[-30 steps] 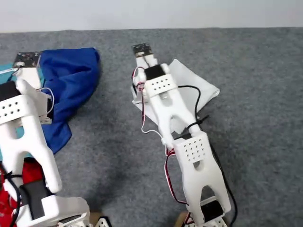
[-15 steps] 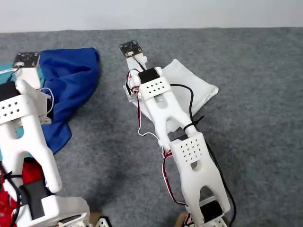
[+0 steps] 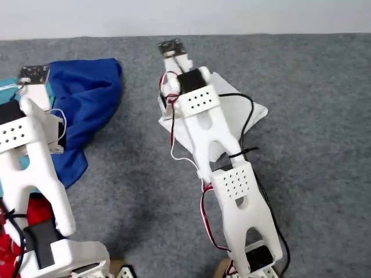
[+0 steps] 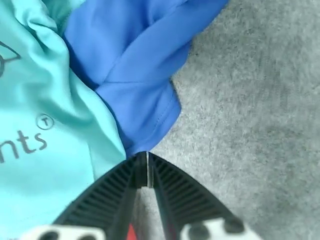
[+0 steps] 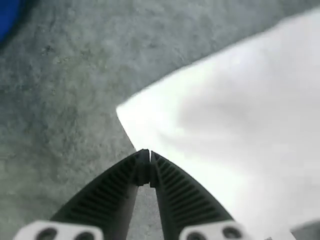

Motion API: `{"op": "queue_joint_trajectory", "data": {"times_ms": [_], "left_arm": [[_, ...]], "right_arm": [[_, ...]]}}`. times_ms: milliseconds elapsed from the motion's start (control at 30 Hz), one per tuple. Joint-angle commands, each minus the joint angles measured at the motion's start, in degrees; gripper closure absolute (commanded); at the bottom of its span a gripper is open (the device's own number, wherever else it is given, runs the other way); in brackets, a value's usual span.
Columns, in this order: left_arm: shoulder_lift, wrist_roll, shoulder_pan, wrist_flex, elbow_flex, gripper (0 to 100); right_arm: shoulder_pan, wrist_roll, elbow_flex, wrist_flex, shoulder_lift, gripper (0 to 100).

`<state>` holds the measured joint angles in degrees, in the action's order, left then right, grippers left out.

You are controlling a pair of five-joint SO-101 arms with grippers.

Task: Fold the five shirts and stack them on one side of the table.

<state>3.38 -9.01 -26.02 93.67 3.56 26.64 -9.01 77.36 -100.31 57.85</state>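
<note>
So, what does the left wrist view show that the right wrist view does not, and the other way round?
Left wrist view alone: the teal shirt with dark print, lying against the blue shirt, and the left gripper with its tips at the border between the two.

Right wrist view alone: the white shirt, with the right gripper at its corner.

Both share the grey table surface, dark jaws closed together, and blue cloth. The right wrist view has just a sliver of it at the frame's edge, probably the same blue shirt.
</note>
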Motion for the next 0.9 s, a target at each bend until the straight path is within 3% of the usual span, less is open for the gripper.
{"op": "queue_joint_trajectory", "data": {"times_ms": [0, 133, 233, 400, 667, 867], "left_arm": [[2.6, 0.0, 0.0, 0.7, 1.4, 99], [2.6, -0.1, 0.0, 0.7, 3.7, 99], [2.6, -0.3, 0.0, 0.7, 4.1, 99], [2.6, -0.4, 0.0, 0.4, 3.8, 99], [2.1, -0.4, 0.1, 0.2, 3.8, 99], [2.1, -0.4, 0.1, -1.8, 4.1, 99]], "right_arm": [[-3.2, -5.5, 4.4, -2.4, -6.5, 99.0], [-6.2, -11.8, 3.4, -2.5, -8.4, 99.0], [-9.1, -20.5, 0.7, -2.5, -9.7, 97.0], [-11.9, -34.1, -7.6, -2.5, -12.1, 80.0], [-11.9, -40.2, -15.0, -2.1, -13.5, 61.2], [-13.3, -42.5, -15.0, -0.8, -8.7, 59.5]]}}
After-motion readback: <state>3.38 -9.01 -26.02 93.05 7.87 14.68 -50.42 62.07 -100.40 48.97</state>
